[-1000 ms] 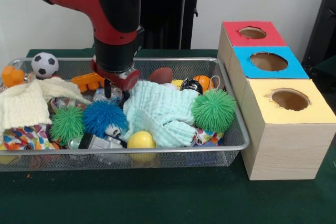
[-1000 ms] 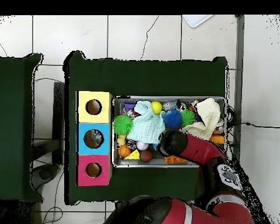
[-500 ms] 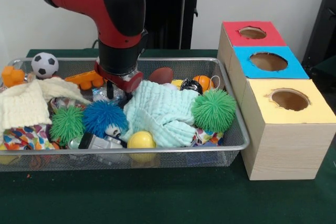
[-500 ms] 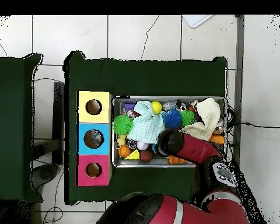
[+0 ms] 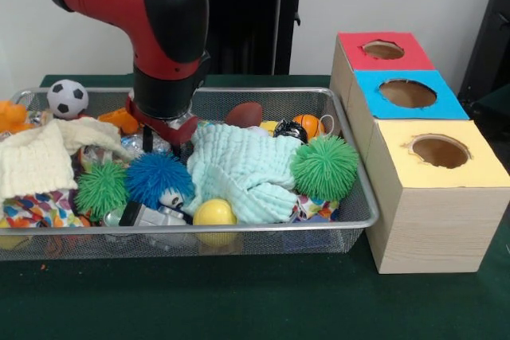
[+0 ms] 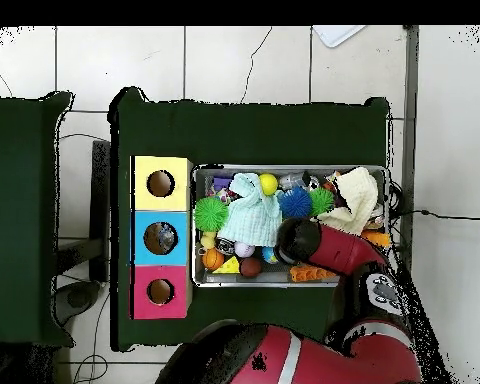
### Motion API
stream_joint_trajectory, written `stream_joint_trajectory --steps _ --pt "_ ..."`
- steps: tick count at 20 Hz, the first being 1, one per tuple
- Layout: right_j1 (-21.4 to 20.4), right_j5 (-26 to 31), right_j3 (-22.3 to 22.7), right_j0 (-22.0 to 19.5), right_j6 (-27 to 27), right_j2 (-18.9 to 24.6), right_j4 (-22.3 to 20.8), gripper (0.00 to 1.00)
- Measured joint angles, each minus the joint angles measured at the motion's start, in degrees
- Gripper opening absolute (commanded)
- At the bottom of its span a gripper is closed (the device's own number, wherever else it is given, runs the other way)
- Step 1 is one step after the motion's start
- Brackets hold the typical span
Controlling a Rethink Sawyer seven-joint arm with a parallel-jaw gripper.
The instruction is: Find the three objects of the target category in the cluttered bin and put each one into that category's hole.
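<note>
Wire mesh bin (image 5: 351, 216) holds mixed toys and cloths. From the left: a soccer ball (image 5: 68, 97), a cream cloth (image 5: 36, 157), then the gripper (image 5: 156, 139) low among clutter, whether open or closed I cannot tell. A yellow ball (image 5: 214, 212) lies at the front rim. Three-holed box (image 5: 434, 197) stands rightmost. Best lift straight up, clearing cloth first.

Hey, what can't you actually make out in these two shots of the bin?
- Gripper: front view shows only a dark tip; overhead, the arm covers it. Open or shut unclear.
- Under the mint cloth: hidden in both views.
- Blue box hole contents: overhead, too small.
</note>
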Motion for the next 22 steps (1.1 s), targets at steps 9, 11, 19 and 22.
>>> stream_joint_trajectory --steps 9,11,19,22 --pt "1.31 1.05 -1.81 0.81 0.0 -2.65 0.02 1.0" --pt "1.41 1.34 -1.89 0.81 0.0 -3.25 0.02 0.0" --pt "1.72 1.99 -2.63 0.93 0.0 -4.06 0.62 0.0" --pt "1.75 2.39 -2.81 0.98 0.0 -4.15 0.78 0.0"
